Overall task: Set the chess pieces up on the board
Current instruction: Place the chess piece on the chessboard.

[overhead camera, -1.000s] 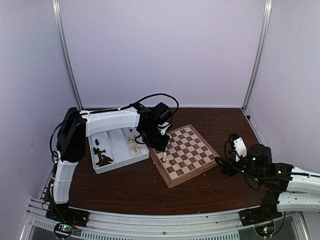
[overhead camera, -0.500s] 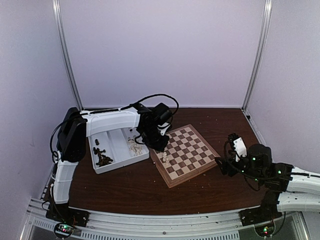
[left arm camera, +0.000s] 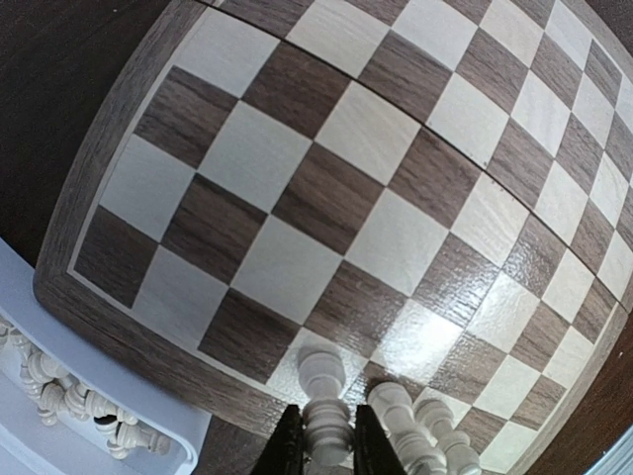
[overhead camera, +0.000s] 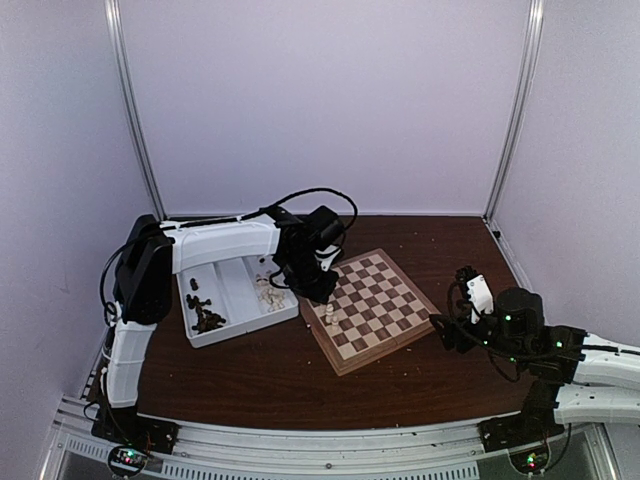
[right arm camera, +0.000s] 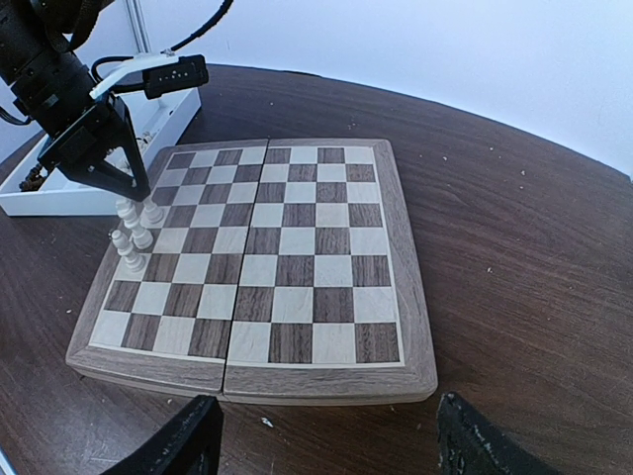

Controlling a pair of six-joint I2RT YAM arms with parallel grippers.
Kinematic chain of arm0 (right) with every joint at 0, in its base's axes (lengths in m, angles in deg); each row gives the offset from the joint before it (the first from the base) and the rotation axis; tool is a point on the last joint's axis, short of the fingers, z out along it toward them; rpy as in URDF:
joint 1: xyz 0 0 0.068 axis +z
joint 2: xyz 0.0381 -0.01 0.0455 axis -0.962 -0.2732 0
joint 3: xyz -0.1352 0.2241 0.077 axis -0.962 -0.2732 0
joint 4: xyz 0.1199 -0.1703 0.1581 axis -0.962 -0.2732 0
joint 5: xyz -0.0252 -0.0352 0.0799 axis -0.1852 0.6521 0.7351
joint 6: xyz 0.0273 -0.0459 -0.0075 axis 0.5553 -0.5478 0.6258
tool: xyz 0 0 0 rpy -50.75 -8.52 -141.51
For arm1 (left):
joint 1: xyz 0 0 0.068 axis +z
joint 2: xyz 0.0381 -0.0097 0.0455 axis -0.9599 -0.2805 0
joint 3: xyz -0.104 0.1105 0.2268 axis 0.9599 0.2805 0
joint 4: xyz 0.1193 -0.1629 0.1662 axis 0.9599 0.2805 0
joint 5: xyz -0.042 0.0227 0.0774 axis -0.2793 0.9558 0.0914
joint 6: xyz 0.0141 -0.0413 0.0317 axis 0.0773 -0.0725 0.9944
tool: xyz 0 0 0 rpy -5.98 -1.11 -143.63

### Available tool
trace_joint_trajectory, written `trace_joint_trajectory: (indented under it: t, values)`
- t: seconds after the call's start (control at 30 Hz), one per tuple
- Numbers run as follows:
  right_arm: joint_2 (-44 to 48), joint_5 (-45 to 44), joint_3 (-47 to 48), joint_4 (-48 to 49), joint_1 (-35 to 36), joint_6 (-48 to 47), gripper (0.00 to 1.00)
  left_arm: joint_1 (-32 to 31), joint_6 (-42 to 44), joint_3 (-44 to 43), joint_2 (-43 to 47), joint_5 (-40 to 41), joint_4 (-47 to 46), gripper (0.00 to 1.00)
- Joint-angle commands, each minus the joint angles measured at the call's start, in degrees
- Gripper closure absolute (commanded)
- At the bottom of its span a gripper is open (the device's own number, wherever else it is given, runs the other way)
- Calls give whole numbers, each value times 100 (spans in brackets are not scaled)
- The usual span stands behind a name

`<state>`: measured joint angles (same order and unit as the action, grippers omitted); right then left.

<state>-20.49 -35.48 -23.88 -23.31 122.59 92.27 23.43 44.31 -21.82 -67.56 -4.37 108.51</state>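
Observation:
The board (overhead camera: 372,305) lies tilted at mid-table. My left gripper (overhead camera: 322,295) hangs over its left corner, shut on a cream-white chess piece (left arm camera: 324,396) that stands upright on a light edge square of the board (left arm camera: 326,188). Two more cream pieces (left arm camera: 401,416) stand just right of it. From the right wrist, the left gripper (right arm camera: 134,193) points down among these pieces (right arm camera: 141,236) on the board (right arm camera: 267,257). My right gripper (right arm camera: 326,435) stands open and holds nothing, low over the table before the board's near edge.
A white compartmented tray (overhead camera: 240,328) sits left of the board, with dark pieces (overhead camera: 207,318) in one compartment and cream pieces (overhead camera: 268,295) in another. Its rim (left arm camera: 59,327) nearly touches the board's corner. Booth walls close off the back and sides.

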Motion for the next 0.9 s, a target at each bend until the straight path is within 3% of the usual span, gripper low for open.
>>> trace_joint_trajectory:
  t: [0.0,0.5,0.73,0.87]
  values:
    - [2,6,-29,119,-28,-12,25,36,101,-131,38,-2,219,88]
    - [1,13,-29,118,-24,-4,25,36,172,-118,55,29,313,89]
    - [-10,20,-33,112,-28,-7,25,37,163,-164,66,35,325,67]
    - [-9,16,-20,119,-26,-15,25,36,154,-245,94,40,360,64]
